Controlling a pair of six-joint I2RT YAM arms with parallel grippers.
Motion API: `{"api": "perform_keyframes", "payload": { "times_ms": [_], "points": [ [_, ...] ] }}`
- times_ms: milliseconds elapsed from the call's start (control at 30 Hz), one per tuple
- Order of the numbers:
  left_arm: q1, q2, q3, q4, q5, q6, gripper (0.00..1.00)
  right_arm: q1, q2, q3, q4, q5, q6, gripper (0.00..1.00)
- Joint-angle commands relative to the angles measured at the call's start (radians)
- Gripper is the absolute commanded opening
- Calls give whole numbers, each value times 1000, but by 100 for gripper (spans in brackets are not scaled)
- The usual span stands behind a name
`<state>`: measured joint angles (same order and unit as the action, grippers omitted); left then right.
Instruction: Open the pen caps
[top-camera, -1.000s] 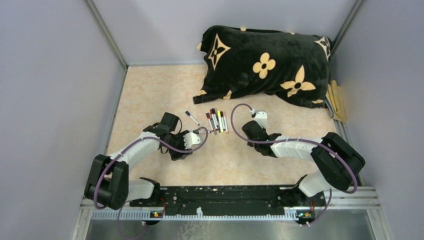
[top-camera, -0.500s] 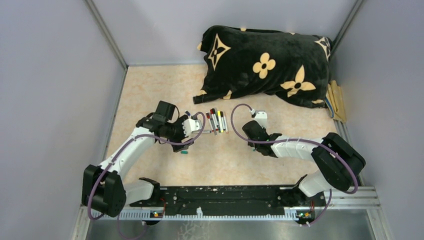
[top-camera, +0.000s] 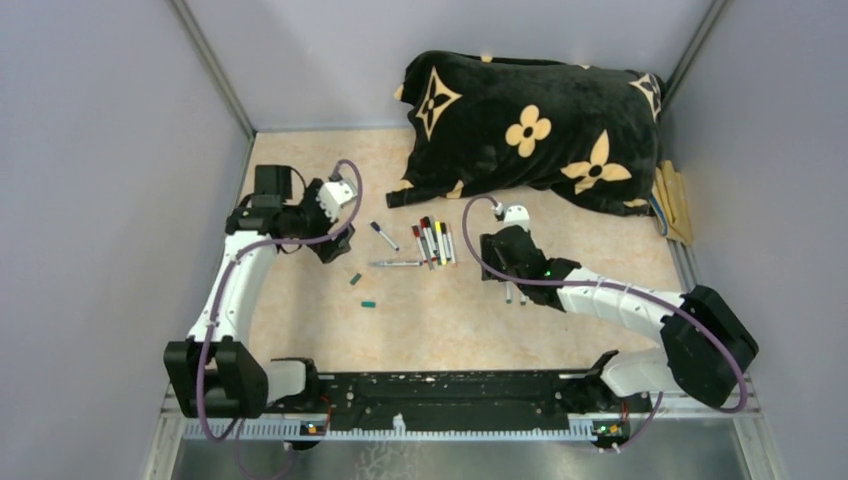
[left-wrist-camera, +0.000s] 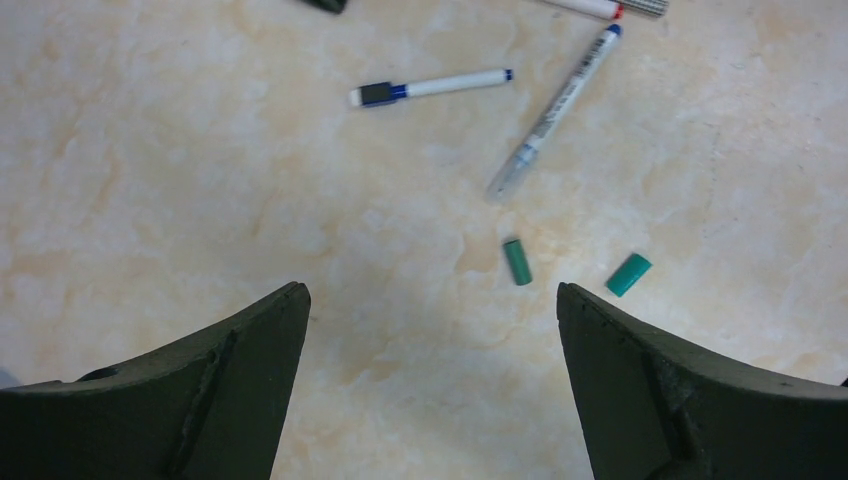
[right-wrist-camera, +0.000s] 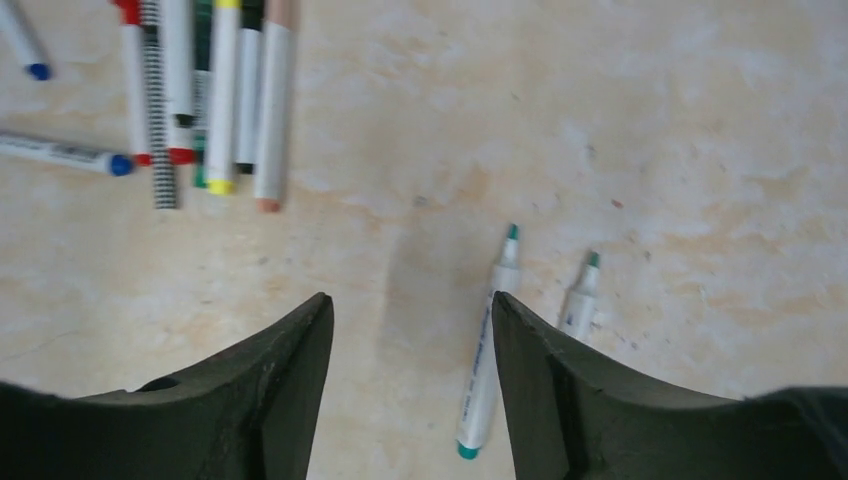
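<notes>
Several capped pens (top-camera: 433, 241) lie side by side mid-table; they also show in the right wrist view (right-wrist-camera: 215, 80). A blue-capped pen (top-camera: 383, 235) and a grey pen (top-camera: 397, 264) lie left of them. Two loose pen caps, green (left-wrist-camera: 516, 261) and teal (left-wrist-camera: 628, 274), lie on the table, also in the top view (top-camera: 355, 278) (top-camera: 368, 303). Two uncapped teal-tipped pens (right-wrist-camera: 487, 350) (right-wrist-camera: 580, 295) lie beside my right gripper (right-wrist-camera: 410, 300), which is open and empty. My left gripper (left-wrist-camera: 430, 295) is open and empty, raised to the left of the caps (top-camera: 328, 243).
A black flower-patterned pillow (top-camera: 530, 125) lies at the back right, a tan cloth (top-camera: 675, 205) beside it. Grey walls close in the table on the left, back and right.
My left arm has swung back and left, away from the pens, its gripper now empty. Two caps now lie on the table. Two uncapped pens now lie by the right gripper.
</notes>
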<state>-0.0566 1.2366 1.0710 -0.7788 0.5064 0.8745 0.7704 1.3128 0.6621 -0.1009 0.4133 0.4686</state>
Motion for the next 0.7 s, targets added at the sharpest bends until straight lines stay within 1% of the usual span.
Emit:
{"api": "perform_keyframes", "payload": {
  "times_ms": [0,133,233,267,333,400,467,667],
  "points": [
    [128,42,75,-41,100,-51,99,19,7,116,136,-259,-196,61],
    [256,87,116,-54,167,-86,99,52,152,223,204,-502,-372,67],
    [317,132,143,-86,200,-95,99,64,268,303,232,-627,-461,70],
    [333,145,153,-97,202,-98,99,64,309,337,231,-670,-479,70],
    [358,161,168,-127,204,-94,99,66,395,432,168,-749,-530,70],
    [371,162,178,-134,180,-89,99,66,485,543,83,-773,-566,70],
    [384,156,187,-132,164,-100,99,66,558,621,46,-775,-593,70],
    [396,117,155,-149,170,-74,99,77,677,717,40,-780,-610,69]
  ]
}}
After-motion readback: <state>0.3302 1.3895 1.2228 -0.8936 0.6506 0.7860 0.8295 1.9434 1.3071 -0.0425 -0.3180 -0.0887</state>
